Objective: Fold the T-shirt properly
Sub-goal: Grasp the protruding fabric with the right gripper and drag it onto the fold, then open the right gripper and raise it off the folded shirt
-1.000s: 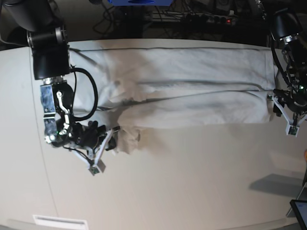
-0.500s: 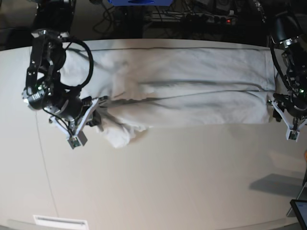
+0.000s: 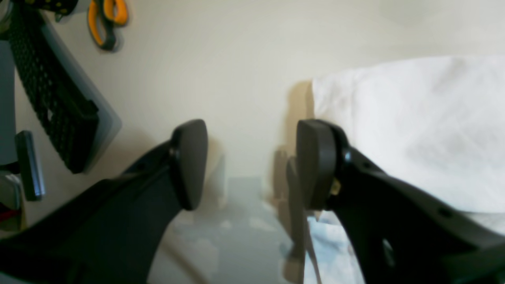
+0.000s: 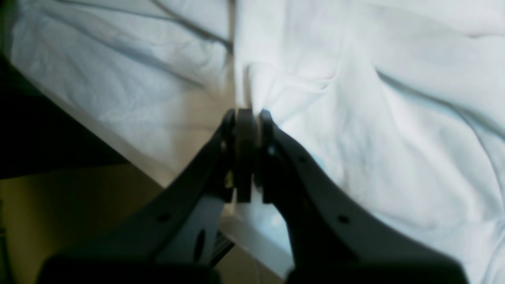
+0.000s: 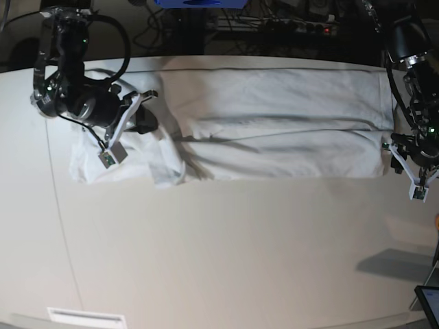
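T-shirt (image 5: 274, 123): it lies along the far side of the tabletop (image 5: 240, 260) as a long folded band, with a bunched end at the base view's left where your right arm works.

Right gripper (image 4: 246, 118): your pincer is pressed together on a pinch of the shirt's cloth (the wrist view shows fabric rising from between the pads).

Left gripper (image 3: 252, 157): your jaws stand apart with nothing between them, hovering over bare table just beside the shirt's hemmed end.

Risk, right side: you hold only a thin pinch, so a quick pull could let the cloth slip out, or drag one layer and leave the rest behind, which would skew the fold.

Risk, bunching: the left-hand end is already wrinkled and doubled over; laying it down without tension would likely lock those creases in.

Risk, left side: your open gripper pins nothing, so a strong tug from the other arm may slide the whole band along the table.

Risk, edge: the shirt sits close to the far table edge (a push that way could send cloth over it).

Containers: none in view, so nothing to report inside any.
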Robot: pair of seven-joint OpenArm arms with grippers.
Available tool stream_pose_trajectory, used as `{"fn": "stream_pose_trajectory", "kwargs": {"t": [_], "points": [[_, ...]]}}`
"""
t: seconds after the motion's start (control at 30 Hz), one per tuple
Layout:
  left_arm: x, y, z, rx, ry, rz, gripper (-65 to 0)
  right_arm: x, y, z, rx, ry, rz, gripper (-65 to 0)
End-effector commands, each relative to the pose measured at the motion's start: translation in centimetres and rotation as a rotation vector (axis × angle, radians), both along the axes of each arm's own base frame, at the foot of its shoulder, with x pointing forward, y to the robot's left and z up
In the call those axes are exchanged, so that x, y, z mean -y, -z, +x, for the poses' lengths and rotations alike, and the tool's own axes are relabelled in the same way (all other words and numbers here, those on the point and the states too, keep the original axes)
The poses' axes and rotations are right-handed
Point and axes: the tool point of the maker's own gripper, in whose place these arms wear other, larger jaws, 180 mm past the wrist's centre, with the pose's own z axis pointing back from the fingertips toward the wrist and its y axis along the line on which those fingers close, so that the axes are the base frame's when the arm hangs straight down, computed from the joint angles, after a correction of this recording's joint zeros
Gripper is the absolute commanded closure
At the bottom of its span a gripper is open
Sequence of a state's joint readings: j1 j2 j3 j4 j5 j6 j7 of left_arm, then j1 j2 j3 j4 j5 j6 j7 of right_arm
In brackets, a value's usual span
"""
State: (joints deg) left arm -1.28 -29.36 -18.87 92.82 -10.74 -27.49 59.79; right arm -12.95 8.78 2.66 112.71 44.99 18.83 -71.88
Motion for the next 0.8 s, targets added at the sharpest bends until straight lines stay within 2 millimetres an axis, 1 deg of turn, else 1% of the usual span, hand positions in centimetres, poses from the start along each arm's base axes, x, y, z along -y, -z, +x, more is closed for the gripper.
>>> {"fn": "stream_pose_trajectory", "kwargs": {"t": [0.0,0.1,0.2,0.3,0.4,0.47,0.63,0.77], "points": [[-0.7,-1.8,0.7,0.045,0.003,0.028,-35.1,-0.1,-1.1,0.0,0.027,-0.014,0.038,0.0],[-0.7,-1.8,0.7,0.045,0.003,0.028,-35.1,0.6,-0.9,-0.9,0.016,-0.025,0.049,0.0],[-0.7,-1.9,0.7,0.046,0.004,0.028,-35.1,2.3,-0.3,-1.5,0.013,-0.021,0.006,0.0],[-0.7,-1.9,0.7,0.046,0.004,0.028,-35.1,3.4,0.1,-2.1,0.009,-0.023,-0.023,0.0],[-0.7,-2.0,0.8,0.049,0.003,0.028,-35.1,3.8,0.3,-2.3,0.001,-0.028,-0.038,0.0],[-0.4,-2.1,1.3,0.062,0.003,0.02,-35.1,4.0,0.7,-2.9,-0.016,-0.033,-0.046,0.0],[-0.2,-2.0,1.3,0.063,0.003,0.016,-35.1,4.3,0.9,-3.2,-0.026,-0.038,-0.058,0.0],[-0.2,-2.0,1.3,0.063,0.003,0.016,-35.1,5.6,1.0,-3.3,-0.026,-0.057,-0.105,0.0]]}}
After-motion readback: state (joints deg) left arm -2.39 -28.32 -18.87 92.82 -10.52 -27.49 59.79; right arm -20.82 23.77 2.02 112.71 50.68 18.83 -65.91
